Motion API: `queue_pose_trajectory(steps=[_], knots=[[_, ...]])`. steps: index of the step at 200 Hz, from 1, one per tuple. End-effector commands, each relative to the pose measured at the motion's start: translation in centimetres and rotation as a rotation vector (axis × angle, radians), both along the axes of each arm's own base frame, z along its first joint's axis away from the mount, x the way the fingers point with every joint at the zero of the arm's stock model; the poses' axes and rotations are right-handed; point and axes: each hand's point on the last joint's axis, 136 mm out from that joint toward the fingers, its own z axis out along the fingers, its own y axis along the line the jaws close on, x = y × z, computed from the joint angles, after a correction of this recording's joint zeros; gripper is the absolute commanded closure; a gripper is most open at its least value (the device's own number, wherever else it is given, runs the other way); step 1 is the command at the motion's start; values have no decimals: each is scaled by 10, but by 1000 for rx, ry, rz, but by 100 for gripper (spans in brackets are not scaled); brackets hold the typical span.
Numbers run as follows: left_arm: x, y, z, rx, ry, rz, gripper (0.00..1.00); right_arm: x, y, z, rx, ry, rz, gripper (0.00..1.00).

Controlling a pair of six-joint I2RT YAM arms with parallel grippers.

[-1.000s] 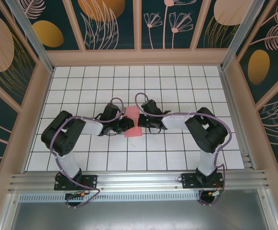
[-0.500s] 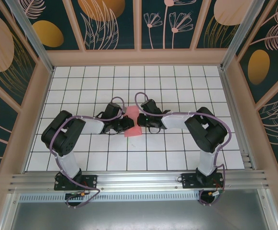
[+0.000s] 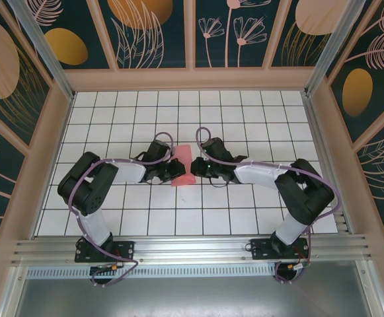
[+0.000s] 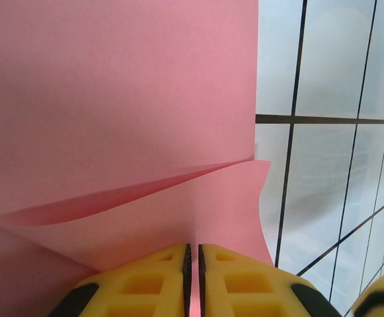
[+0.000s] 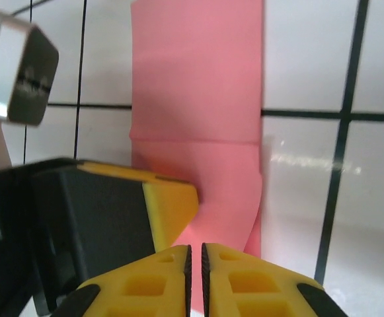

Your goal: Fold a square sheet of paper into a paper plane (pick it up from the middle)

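While the left hand (image 4: 193,264) has its yellow fingers drawn together to a hairline slit, a sliver of pink shows in that slit, so I judge it pinched on the near edge of the square sheet of paper (image 4: 112,99). Just ahead of those fingertips a loose flap lifts in a shallow curve off the layer under it. Beyond the flap the paper runs on flat, and its straight edge ends just to the hand's right, where bare white tiles of the bench (image 4: 330,59) begin. The right hand (image 5: 195,271) stands the same way, jaws all but closed with pink between them, but it is raised above the sheet and holds nothing. One of the left hand's fingers (image 5: 172,198) sits just to its left, over the paper. Ahead of the right hand the sheet lies as a narrow doubled band with one crease across it. From overhead the two hands meet from opposite sides with the pink band between them. As for progress, I would say early: the sheet is folded lengthwise, but no pointed nose, centre ridge or wings show, so the shaping folds are not yet done.
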Motion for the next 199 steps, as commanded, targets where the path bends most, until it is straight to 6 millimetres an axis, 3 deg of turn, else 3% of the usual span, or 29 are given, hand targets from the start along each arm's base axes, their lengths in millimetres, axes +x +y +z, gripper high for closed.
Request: queue_pose_trajectory(steps=[1,68,150,199], knots=[[-11,37,-44,195,72,53,85,-13,14,-4,42,36,57,86],[-12,37,-45,198,75,54,85,-17,15,-25,-2,82,80,89],[-11,39,-46,208,74,60,85,-18,-2,-44,-125,94,76,89],[-11,39,-45,208,72,59,85,-22,13,-16,-65,29,133,89]])
